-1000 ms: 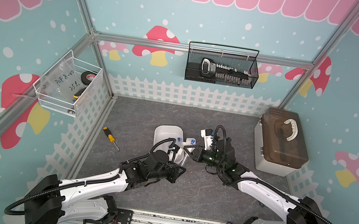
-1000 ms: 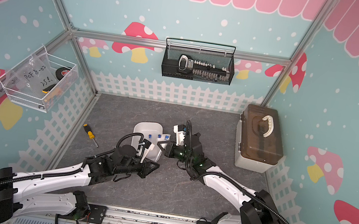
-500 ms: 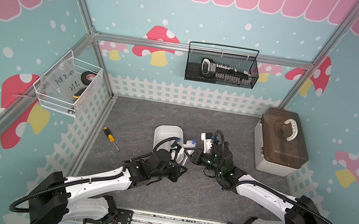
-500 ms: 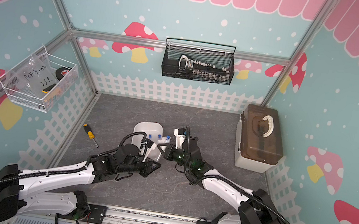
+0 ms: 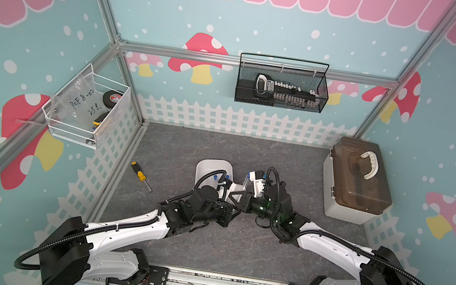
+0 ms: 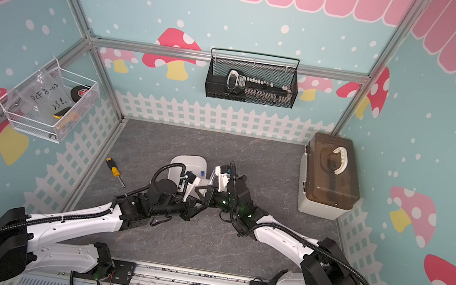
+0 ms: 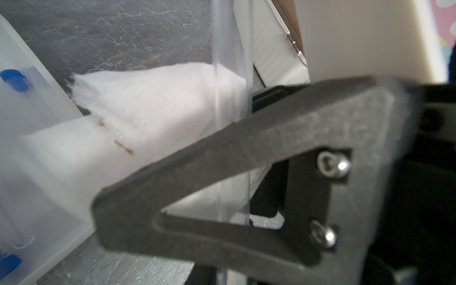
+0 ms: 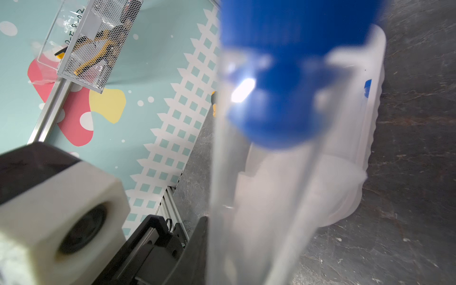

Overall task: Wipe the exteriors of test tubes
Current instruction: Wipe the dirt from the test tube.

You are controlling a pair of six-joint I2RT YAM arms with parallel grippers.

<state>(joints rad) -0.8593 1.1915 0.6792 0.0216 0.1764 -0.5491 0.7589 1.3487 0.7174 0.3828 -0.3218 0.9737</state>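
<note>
A clear test tube [image 8: 246, 209] with a blue cap [image 8: 283, 74] stands between the jaws of my right gripper [image 5: 239, 197], which is shut on it. My left gripper [image 5: 230, 199] is shut on a white cloth [image 7: 160, 98], and the cloth lies against the held tube [image 7: 229, 74]. The two grippers meet just in front of the white tray [image 5: 210, 167], seen in both top views. More blue-capped test tubes [image 5: 215, 176] lie in the tray [image 7: 49, 103]. The right gripper's black finger [image 7: 222, 172] crosses the left wrist view.
A yellow-and-black screwdriver [image 5: 141, 175] lies on the grey floor to the left. A brown-lidded box [image 5: 356, 182] stands at the right wall. A black mesh basket [image 5: 281, 86] hangs on the back wall and a white wire basket [image 5: 86, 110] on the left wall.
My right gripper has moved only slightly left and nearer with the tube, still close to the left gripper and its cloth. The left arm has barely shifted.
</note>
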